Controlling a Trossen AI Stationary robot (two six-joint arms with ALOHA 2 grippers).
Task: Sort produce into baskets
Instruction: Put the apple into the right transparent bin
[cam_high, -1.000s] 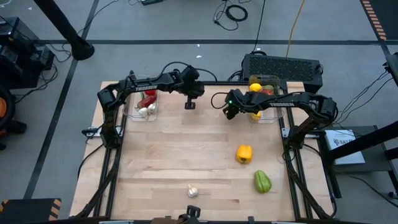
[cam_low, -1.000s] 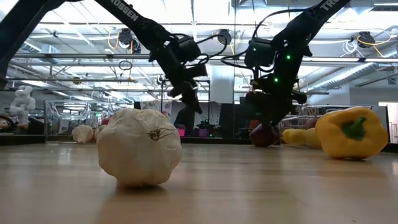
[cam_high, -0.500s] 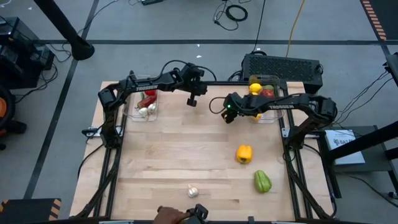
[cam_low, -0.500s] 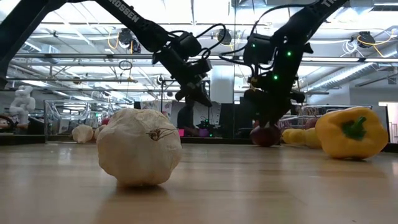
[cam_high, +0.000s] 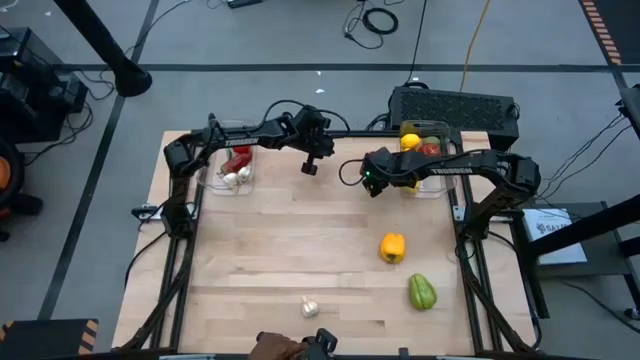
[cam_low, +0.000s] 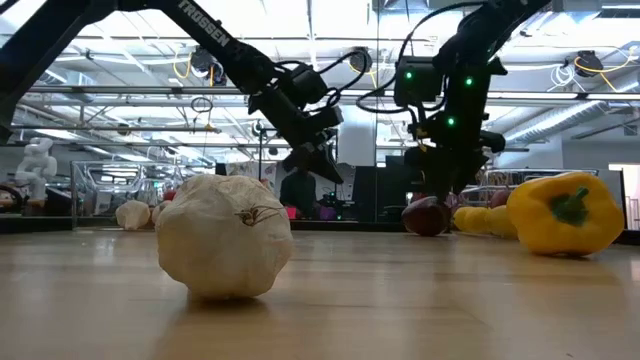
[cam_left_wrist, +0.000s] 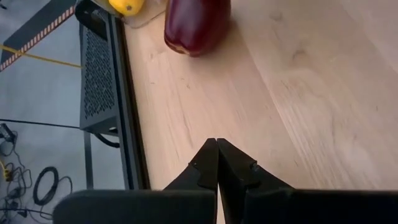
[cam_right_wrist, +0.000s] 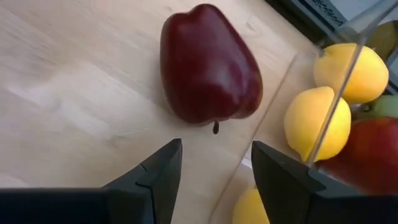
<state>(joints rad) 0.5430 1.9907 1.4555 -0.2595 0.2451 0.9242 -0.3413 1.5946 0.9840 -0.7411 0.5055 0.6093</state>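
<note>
A dark red apple (cam_right_wrist: 208, 62) lies on the table just outside the right clear basket (cam_right_wrist: 329, 81); it also shows in the low view (cam_low: 427, 215) and the left wrist view (cam_left_wrist: 196, 25). My right gripper (cam_right_wrist: 214, 165) hovers open above it, touching nothing (cam_high: 372, 185). My left gripper (cam_left_wrist: 217, 155) is shut and empty, in the air near the table's far middle (cam_high: 311, 165). The right basket (cam_high: 425, 160) holds lemons (cam_right_wrist: 364, 71) and red produce. The left basket (cam_high: 230, 165) holds red pieces and garlic.
A yellow pepper (cam_high: 393, 247), a green pepper (cam_high: 422, 292) and a garlic bulb (cam_high: 311, 307) lie on the table's near half. A black box with cables (cam_high: 455, 105) stands behind the right basket. A person's hand (cam_high: 275, 345) shows at the near edge.
My right gripper has risen a little from the red apple, which stays on the table. My left gripper has shifted a little toward the table's right, still shut.
</note>
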